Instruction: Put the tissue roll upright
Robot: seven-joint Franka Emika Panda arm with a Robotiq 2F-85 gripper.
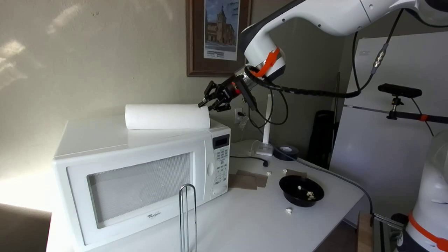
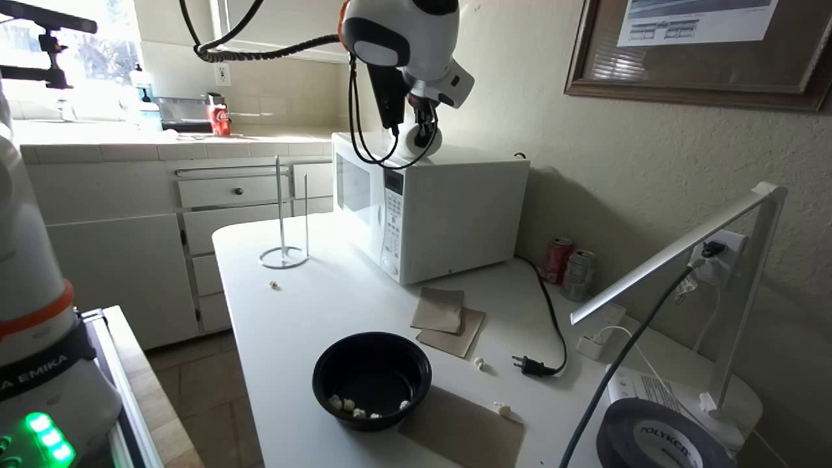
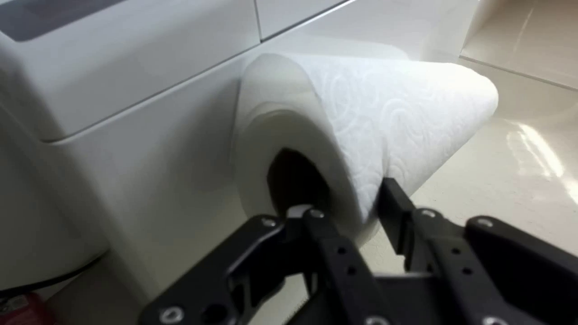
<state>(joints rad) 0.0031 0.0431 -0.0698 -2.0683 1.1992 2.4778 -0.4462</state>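
The tissue roll [image 1: 166, 116] is a white cylinder lying on its side on top of the white microwave [image 1: 140, 140], along its width. Its near end also shows in an exterior view [image 2: 408, 142], partly behind cables and the gripper. In the wrist view, the roll [image 3: 406, 108] shows its open end with a dark core hole. My gripper [image 1: 205, 106] is at the roll's end by the control-panel side. In the wrist view, one finger of the gripper [image 3: 345, 198] goes into the core hole and the other presses the outer paper, which creases there. The gripper pinches the roll's wall.
A wire towel holder [image 2: 284, 265] stands in front of the microwave. A black bowl [image 1: 301, 203] with popcorn, brown napkins [image 1: 245, 181], a white lamp [image 1: 267, 119] and tape [image 2: 624, 435] are on the table. Cans [image 2: 558, 260] stand by the wall. A framed picture [image 1: 195, 38] hangs above.
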